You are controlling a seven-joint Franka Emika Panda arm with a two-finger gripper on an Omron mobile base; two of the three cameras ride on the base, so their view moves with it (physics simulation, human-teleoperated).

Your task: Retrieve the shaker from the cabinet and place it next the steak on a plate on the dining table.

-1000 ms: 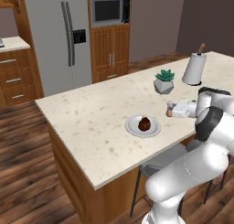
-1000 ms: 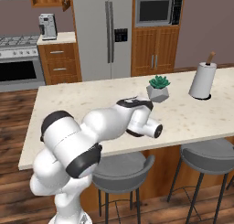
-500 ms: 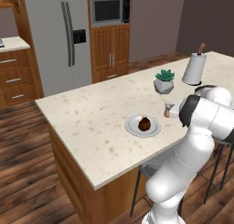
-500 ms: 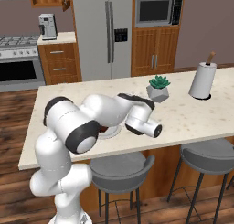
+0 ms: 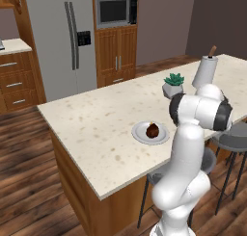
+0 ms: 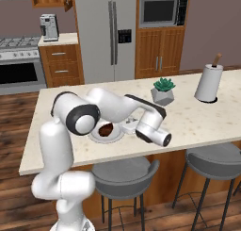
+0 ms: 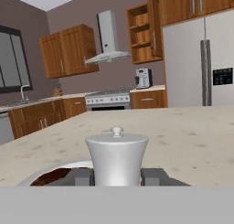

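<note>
Since our gripper (image 7: 117,176) is clamped on the shaker (image 7: 117,154) — a finger (image 7: 80,177) pressed to each flank, the shaker upright — what we judge remains is setting it down cleanly. From the hand view it sits low over the dining table (image 5: 91,129), just beside the plate (image 7: 55,169), with the steak (image 7: 50,176) close at its left. The right base view shows the plate (image 6: 96,136) and steak (image 6: 106,129) tucked under our forearm. We should lower straight, keep the shaker vertical, and make sure its base meets bare stone rather than the plate's rim — a tilted base would likely topple. Then part the fingers gently and withdraw away from the plate.
</note>
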